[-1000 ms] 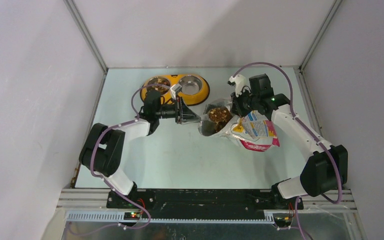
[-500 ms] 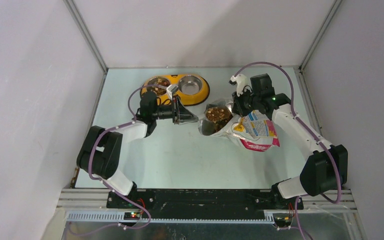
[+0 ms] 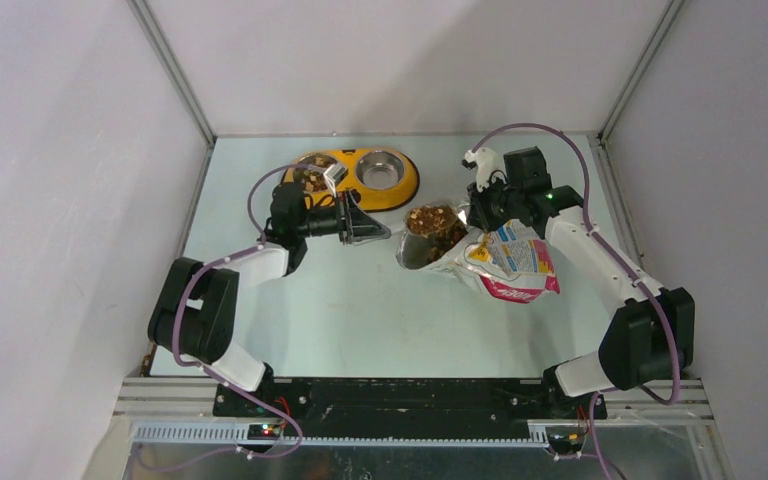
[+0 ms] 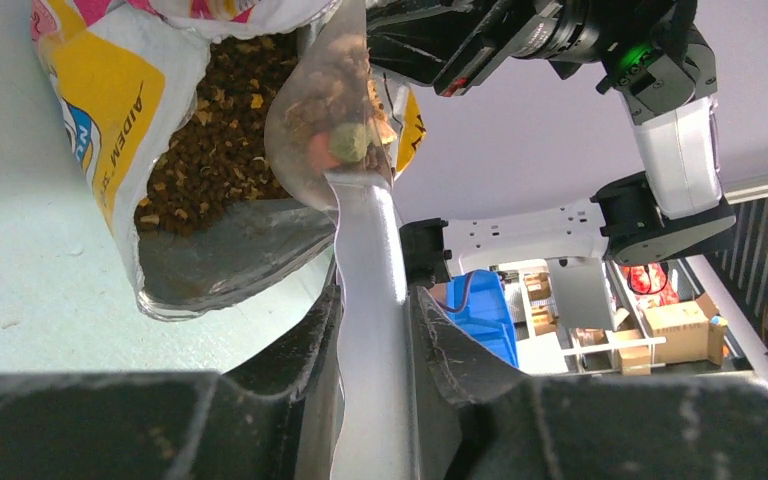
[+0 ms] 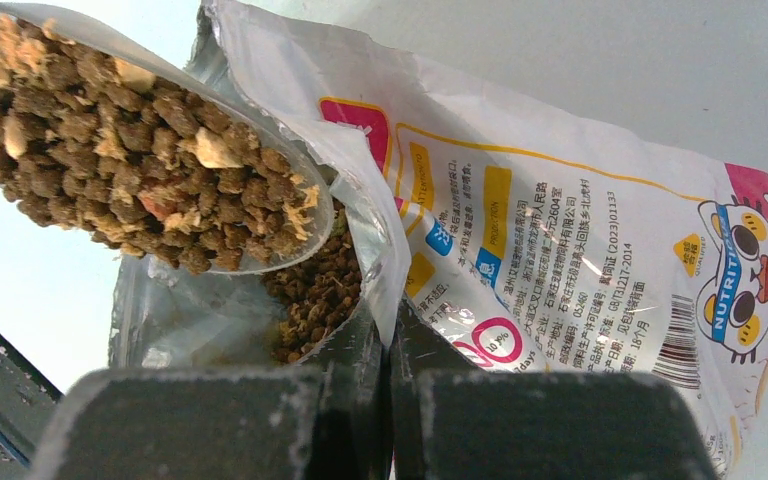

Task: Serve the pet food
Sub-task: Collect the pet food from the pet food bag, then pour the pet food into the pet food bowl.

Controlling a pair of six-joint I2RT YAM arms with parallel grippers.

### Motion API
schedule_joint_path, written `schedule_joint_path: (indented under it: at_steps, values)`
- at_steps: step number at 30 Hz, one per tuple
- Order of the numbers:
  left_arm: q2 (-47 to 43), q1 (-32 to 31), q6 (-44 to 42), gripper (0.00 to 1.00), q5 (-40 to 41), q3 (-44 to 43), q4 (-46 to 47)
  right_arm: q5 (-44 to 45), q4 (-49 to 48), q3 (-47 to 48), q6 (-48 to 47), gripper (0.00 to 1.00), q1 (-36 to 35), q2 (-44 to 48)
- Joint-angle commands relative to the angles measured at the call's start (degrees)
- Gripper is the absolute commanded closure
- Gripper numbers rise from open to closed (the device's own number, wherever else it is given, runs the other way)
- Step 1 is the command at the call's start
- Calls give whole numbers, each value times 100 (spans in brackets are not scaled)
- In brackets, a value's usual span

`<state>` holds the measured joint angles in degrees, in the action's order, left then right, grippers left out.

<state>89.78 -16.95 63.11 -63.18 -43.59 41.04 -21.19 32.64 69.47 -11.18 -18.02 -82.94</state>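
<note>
while left fingers (image 4: 442, 348) grip scoop (image 4: 362, 240), right fingers (image 5: 355, 352) pinch bag (image 5: 560, 230) | pale green table (image 3: 360, 310) | grey walls (image 3: 410, 60)

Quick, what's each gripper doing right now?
Left gripper: closed on the handle of the scoop, loaded with kibble.
Right gripper: closed on the edge of the bag.

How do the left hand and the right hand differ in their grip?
The left hand grips the handle of the translucent scoop, which is full of pet food; the right hand pinches the edge of the open cat-food bag. The left hand's jaws stand apart around the handle; the right hand's jaws meet on the thin foil. Both are shut on something.
</note>
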Motion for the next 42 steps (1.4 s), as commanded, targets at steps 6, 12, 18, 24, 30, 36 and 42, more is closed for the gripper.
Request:
schedule_joint_path:
  at_steps: [6,12,18,24,30,36,42]
  values:
    - [-283,104,214,100,-45,85,656,432,181,-8,-106,100,172,-42]
    - [-296,192,343,100,-25,150,833,407,181,-10,-104,100,188,-44]
    - [-341,288,381,100,1,216,894,426,173,-6,-95,100,194,-34]
    - [-318,376,526,100,64,268,1067,430,175,-10,-86,100,212,-53]
    - [-227,505,823,100,162,302,1376,432,178,-5,-86,100,221,-59]
    - [-78,630,1331,100,236,293,2138,432,173,-7,-86,100,220,-68]
    - [-11,731,1414,100,381,258,2219,439,172,-9,-94,100,226,-68]
